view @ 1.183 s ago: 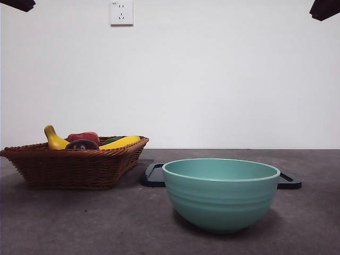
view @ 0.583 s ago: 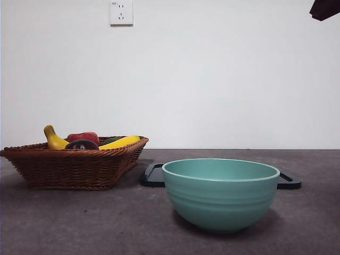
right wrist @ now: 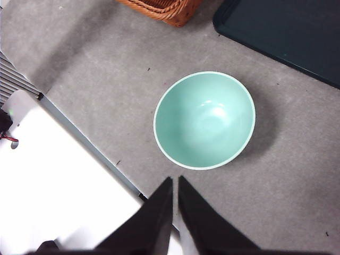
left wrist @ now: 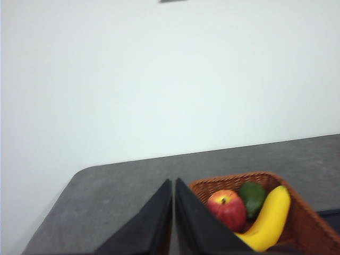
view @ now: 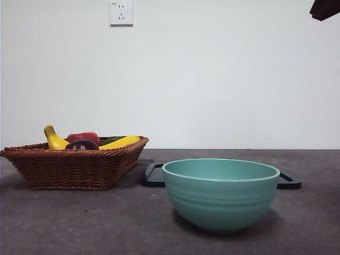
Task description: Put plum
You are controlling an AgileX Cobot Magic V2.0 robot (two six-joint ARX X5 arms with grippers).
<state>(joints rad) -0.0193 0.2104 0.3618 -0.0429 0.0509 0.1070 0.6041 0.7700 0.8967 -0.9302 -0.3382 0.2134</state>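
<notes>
The plum (view: 82,144) sits in the wicker basket (view: 74,167) at the tabletop's left, nearer my left hand (left wrist: 173,223), fingers together above it; my right hand (right wrist: 175,212), also closed, hovers over the green bowl (right wrist: 204,119).

Dark maroon plum (view: 82,144), yellow banana (view: 121,142), brown woven basket (view: 74,166), plain teal bowl (view: 220,194), speckled grey counter (view: 95,223).

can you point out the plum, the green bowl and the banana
plum (view: 82,144), front view, its dark top above the basket rim
green bowl (right wrist: 204,120), right wrist view, inside bottom
banana (left wrist: 270,220), left wrist view, middle of its yellow body
</notes>
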